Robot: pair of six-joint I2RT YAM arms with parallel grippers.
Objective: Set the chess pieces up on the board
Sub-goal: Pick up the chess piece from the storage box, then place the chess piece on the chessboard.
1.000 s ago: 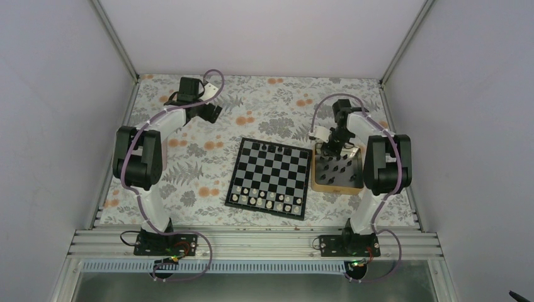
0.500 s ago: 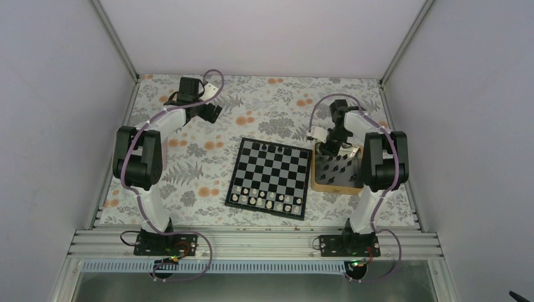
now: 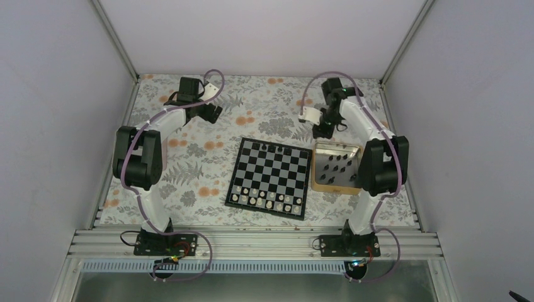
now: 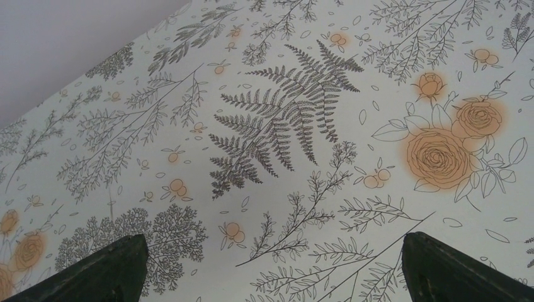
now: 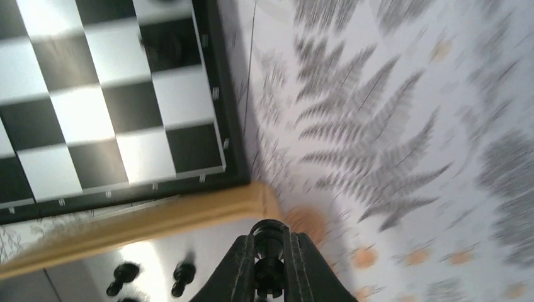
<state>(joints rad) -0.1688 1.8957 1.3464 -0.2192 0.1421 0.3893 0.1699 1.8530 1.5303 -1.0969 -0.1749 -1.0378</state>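
Right claw (image 5: 269,240) is clamped tight on a black chess piece (image 5: 269,228), above the tray's (image 3: 327,187) far corner, centre right in the top view, just beside the board (image 3: 271,171). More chess pieces (image 3: 337,165) lie in the tray. Left claw (image 4: 271,274) gapes wide over the worktop (image 4: 283,126), upper left.

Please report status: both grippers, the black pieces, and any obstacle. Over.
Left gripper open over the tablecloth. Right gripper shut on a black piece, beside the far corner of the tray. Board far row only partly filled. No obstacle seen toward the board.
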